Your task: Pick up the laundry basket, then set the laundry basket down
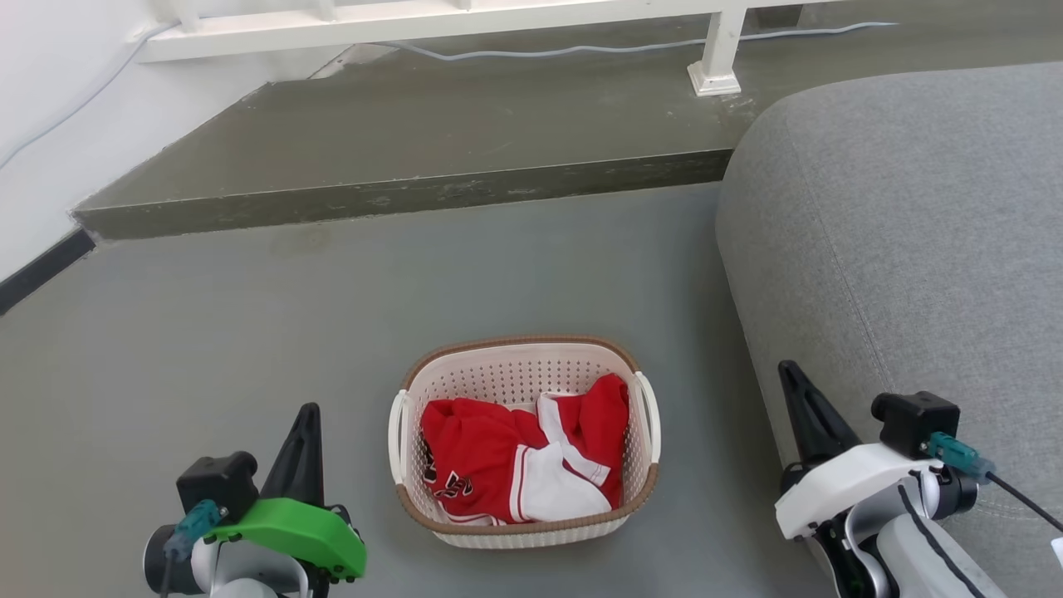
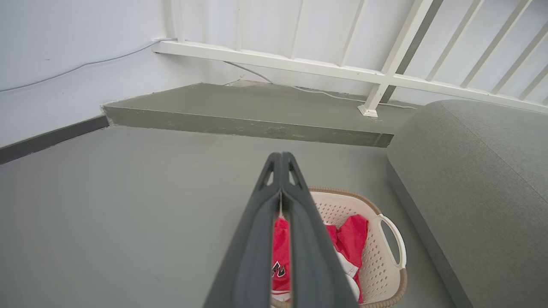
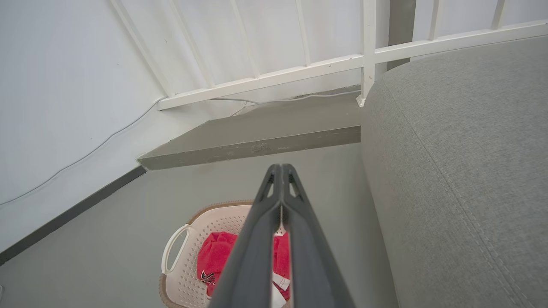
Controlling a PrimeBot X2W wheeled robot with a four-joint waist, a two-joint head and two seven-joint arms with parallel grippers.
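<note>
On the floor (image 1: 249, 316), head view: basket (image 1: 515, 374) between left gripper (image 1: 309, 415) and right gripper (image 1: 793, 382), probably light, stiff plastic; left wrist view: left gripper pinched closed, loop handle (image 2: 396, 239) the likeliest hold; right wrist view: right gripper closed too.

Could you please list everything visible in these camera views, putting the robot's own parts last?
Oval cream-white perforated plastic laundry basket: one, cream-white with a brown rim band, on the floor between the two tools.
Red and white fabric garment: one, red with white trim, inside the basket.
Grey fabric sofa: one, grey, right of the basket.
Raised grey concrete step: one, grey, behind the basket.
White barred railing: one, white, standing on the step.
Thin pale cable: one, pale, lying along the step.
Left tool: one, dark fingers shut, empty, lower left.
Right tool: one, dark fingers shut, empty, lower right.
</note>
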